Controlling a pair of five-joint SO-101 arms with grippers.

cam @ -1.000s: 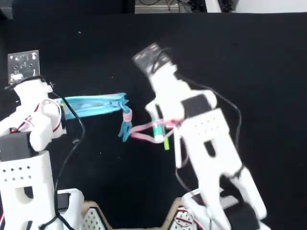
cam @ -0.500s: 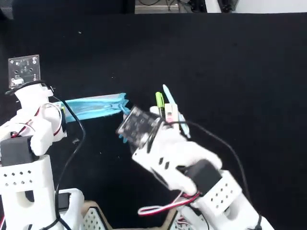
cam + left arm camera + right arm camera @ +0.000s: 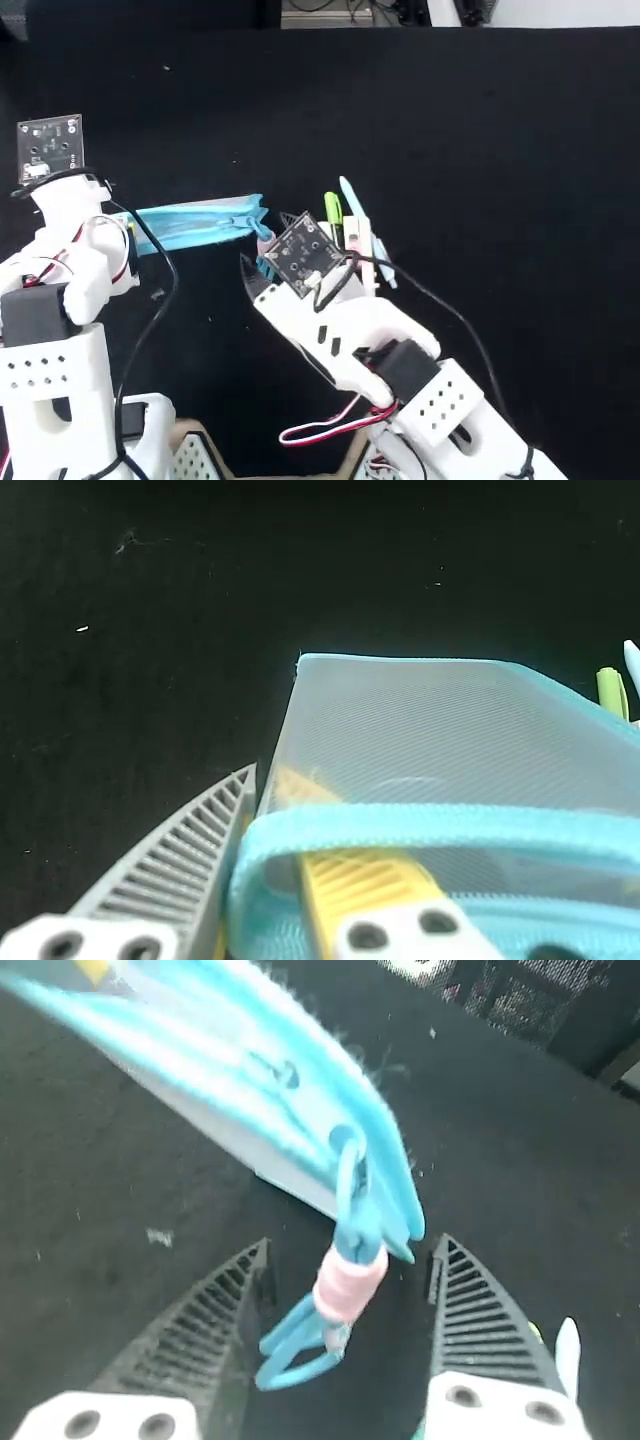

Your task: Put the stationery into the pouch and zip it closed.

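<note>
A light blue mesh pouch point(image 3: 195, 222) hangs level above the black table. My left gripper point(image 3: 128, 232) is shut on its left end; in the left wrist view the mesh wall point(image 3: 430, 730) lies between the grey and yellow fingers point(image 3: 265, 775). The zipper pull point(image 3: 348, 1285), with a pink bead and blue loop, dangles from the pouch's right end point(image 3: 264, 240). My right gripper point(image 3: 352, 1245) is open around that pull without touching it point(image 3: 260, 270). A green pen point(image 3: 332, 208), a pale blue pen point(image 3: 350, 195) and a white-pink piece point(image 3: 358, 238) lie just right of the pouch.
A square circuit board is mounted on the left arm's wrist. The right arm's body point(image 3: 400, 370) covers the table's front middle. Black cloth point(image 3: 500, 150) stretches open to the right and back.
The right arm swung down and toward the front, and its open gripper came to the pouch's zipper end. The pens now lie on the table. The left arm kept still.
</note>
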